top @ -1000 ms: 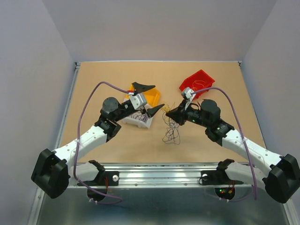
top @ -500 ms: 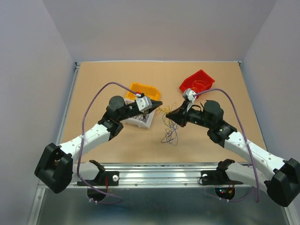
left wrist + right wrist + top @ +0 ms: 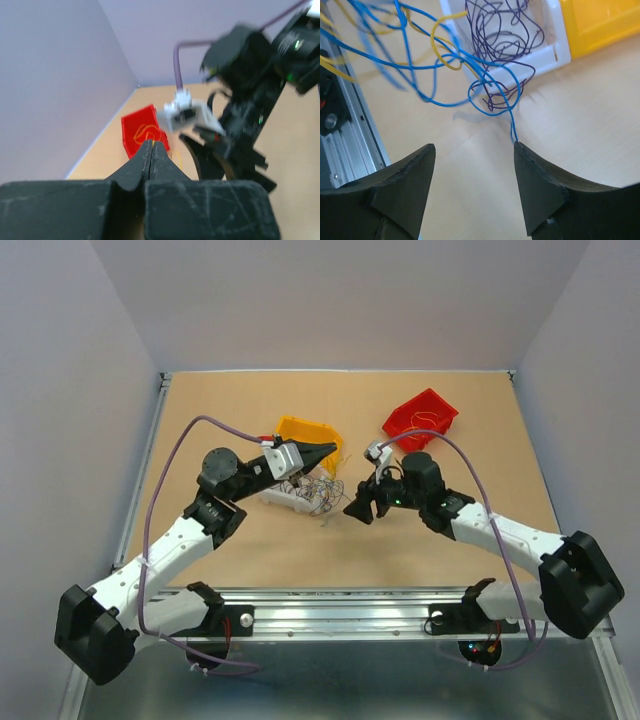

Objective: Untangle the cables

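The cables are a loose clump of thin wires beside and over a white bin. In the right wrist view, blue, yellow and purple cables spread above the table. My left gripper is shut just above the clump. In the left wrist view a yellow strand shows pinched at the tip of the left gripper. My right gripper stands open to the right of the clump. Nothing lies between the jaws of the right gripper; one blue wire end touches its right fingertip.
A yellow bin sits behind the white bin, which holds purple wires. A red bin with a yellow-orange wire stands at the back right. The metal rail runs along the table's near edge.
My left gripper has shut and stayed about where it was, with the clump now gathered toward the white bin. My right gripper has opened, let go of the wires and dropped lower.
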Robot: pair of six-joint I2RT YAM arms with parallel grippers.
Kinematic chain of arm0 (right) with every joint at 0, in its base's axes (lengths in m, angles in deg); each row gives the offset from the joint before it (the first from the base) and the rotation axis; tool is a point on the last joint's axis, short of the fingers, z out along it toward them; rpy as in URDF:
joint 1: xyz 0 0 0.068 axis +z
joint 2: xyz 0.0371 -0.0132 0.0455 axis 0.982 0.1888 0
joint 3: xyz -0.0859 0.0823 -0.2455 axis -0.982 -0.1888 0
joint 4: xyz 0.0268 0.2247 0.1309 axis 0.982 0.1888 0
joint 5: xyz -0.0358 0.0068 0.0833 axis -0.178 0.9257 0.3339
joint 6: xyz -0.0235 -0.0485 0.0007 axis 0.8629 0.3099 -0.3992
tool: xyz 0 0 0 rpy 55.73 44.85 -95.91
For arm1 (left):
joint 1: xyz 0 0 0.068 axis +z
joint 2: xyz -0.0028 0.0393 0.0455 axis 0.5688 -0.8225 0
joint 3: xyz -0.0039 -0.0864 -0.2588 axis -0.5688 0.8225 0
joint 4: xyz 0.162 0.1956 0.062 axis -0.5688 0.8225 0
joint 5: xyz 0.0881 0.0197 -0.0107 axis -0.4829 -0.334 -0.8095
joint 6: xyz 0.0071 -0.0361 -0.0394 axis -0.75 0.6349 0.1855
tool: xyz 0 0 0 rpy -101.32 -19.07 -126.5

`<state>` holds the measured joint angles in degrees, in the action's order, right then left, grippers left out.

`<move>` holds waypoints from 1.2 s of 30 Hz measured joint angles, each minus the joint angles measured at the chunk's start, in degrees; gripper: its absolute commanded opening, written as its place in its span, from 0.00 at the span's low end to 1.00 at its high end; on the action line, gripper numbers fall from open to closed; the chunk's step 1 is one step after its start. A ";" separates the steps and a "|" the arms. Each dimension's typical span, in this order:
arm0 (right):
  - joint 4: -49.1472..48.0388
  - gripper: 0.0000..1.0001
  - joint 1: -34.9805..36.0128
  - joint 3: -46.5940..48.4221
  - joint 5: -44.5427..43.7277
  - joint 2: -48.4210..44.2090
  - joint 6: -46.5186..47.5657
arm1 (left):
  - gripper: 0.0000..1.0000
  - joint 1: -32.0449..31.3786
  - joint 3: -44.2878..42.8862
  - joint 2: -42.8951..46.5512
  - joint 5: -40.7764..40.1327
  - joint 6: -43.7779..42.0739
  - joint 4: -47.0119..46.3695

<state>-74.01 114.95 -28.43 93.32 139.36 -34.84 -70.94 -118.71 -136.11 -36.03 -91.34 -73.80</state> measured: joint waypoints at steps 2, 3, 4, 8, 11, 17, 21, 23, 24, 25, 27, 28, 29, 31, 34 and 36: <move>1.31 0.76 0.24 0.00 -0.74 1.25 0.20 | 0.00 0.00 -3.67 0.09 0.94 1.49 0.37; 1.51 0.78 0.28 0.00 -0.92 1.33 0.20 | 0.00 0.00 -5.75 -0.28 1.53 1.99 0.61; 1.05 0.81 0.31 0.00 -0.92 1.01 0.22 | 0.00 0.00 -7.74 -0.79 2.12 2.54 0.74; -4.39 0.82 0.31 -0.74 0.79 -2.99 0.00 | 0.00 -0.02 -11.23 -2.08 2.99 3.13 0.85; -10.97 0.83 0.50 -2.29 1.22 -6.82 -0.50 | 0.00 -0.02 -12.04 -3.23 3.02 3.34 1.44; -23.02 0.75 0.61 -7.02 1.68 -9.01 -2.14 | 0.00 -0.15 -12.37 -5.31 4.00 4.98 2.60; -26.58 0.65 0.63 -6.95 5.31 -4.22 -2.80 | 0.00 -0.37 -13.55 -5.73 4.02 6.12 4.37; -26.53 0.43 0.63 -6.80 7.21 -1.14 -2.97 | 0.00 -0.42 -15.41 -5.73 3.61 6.56 5.33; -26.49 0.36 0.63 -6.38 7.91 1.14 -3.17 | 0.00 -0.42 -17.22 -5.73 3.30 6.75 6.38; -26.45 0.28 0.63 -5.84 8.46 2.95 -3.32 | 0.00 -0.42 -19.30 -5.73 2.99 6.95 7.26; -26.38 0.13 0.63 -4.85 9.11 5.16 -3.54 | 0.00 -0.42 -24.79 -5.73 2.01 7.39 9.73; -26.25 0.11 0.63 -4.04 9.70 6.51 -3.67 | 0.00 -0.42 -26.99 -5.84 1.66 7.58 10.40; -26.05 0.08 0.63 -3.63 10.12 7.04 -3.56 | 0.00 -0.42 -30.84 -5.90 1.27 7.82 11.61; -25.99 0.08 0.63 -3.10 10.97 7.17 -3.39 | 0.00 -0.42 -37.68 -6.47 0.90 8.07 14.36; -24.96 0.04 0.66 -2.97 11.76 6.25 -2.99 | 0.00 -0.42 -49.53 -7.98 -2.05 7.96 18.78; -23.58 0.01 0.63 -2.97 11.78 4.96 -2.64 | 0.00 -0.42 -56.50 -8.46 -5.11 7.93 20.24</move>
<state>-97.59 115.58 -31.40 105.10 144.32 -37.49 -71.35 -175.21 -144.56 -41.14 -83.40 -53.56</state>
